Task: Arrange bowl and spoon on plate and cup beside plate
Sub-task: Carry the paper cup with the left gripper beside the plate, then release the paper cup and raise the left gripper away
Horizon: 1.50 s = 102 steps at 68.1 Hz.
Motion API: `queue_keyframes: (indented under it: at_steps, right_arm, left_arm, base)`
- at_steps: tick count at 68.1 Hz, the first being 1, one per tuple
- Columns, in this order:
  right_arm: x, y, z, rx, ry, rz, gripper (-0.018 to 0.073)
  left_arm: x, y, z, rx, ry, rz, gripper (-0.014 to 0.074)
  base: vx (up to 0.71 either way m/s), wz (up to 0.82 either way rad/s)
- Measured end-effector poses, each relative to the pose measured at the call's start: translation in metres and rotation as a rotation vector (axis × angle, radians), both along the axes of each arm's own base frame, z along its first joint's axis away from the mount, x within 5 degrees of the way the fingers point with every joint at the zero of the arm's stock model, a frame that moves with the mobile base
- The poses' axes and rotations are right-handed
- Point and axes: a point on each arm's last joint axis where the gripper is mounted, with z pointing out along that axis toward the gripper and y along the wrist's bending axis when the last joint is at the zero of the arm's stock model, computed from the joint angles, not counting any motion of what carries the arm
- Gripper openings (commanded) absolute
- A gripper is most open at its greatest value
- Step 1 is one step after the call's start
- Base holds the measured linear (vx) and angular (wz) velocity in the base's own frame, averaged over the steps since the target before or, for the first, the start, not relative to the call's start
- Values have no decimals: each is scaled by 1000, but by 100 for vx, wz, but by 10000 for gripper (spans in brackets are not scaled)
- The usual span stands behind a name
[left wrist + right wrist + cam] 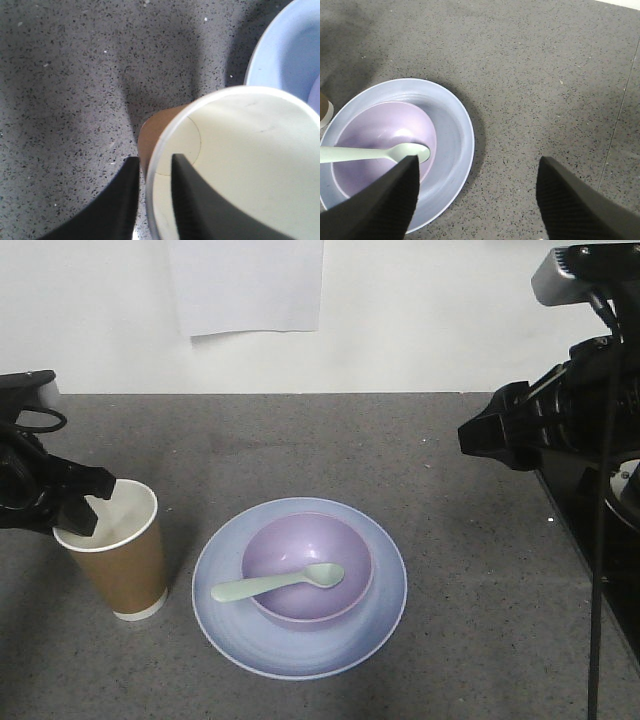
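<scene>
The brown paper cup (115,555) stands upright on the table, left of the plate (385,590) and apart from it. In the plate sits the lavender bowl (300,545), and the mint spoon (278,583) lies across the bowl with its handle over the left rim. My left gripper (92,502) straddles the cup's back-left rim. In the left wrist view one finger (117,200) is outside the cup (250,150) and the other finger (197,205) inside, with a thin gap on each side of the rim. My right gripper (479,160) hangs open and empty over the table, right of the plate (455,135).
A white wall with a taped sheet of paper (245,285) closes the back of the grey speckled table (450,640). The right arm and its cables (590,490) fill the right edge. The table's right edge shows as a seam (620,110).
</scene>
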Motion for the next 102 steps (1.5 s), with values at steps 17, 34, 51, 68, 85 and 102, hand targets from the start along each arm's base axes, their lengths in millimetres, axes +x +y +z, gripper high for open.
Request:
queue_keyframes:
  at_steps: [17,34,51,68,85,102]
  right_arm:
    - [0,0,0,0,0,0,490]
    - [0,0,0,2,1,0,490]
    - [0,0,0,4,1,0,490]
    - [-2,-4,-1,-24,-3,-29,490]
    - [-27,-24,-17,-99,-20,-133,490]
    - [-68,-40,-27,-86,-96,-182,490]
  left_arm:
    - [1,0,0,3,-12,-10,574]
    - [-1,2,8,22,-72,-6,652]
    - [-25,5,47,15,-254,7,597]
    - [-62,8,82,7,-407,13,569]
    - [-106,20,86,55,-534,96,569]
    - [-149,25,69,40,-671,130,569]
  base:
    - [0,0]
    - [0,0]
    - [0,0]
    - [0,0]
    - [0,0]
    - [0,0]
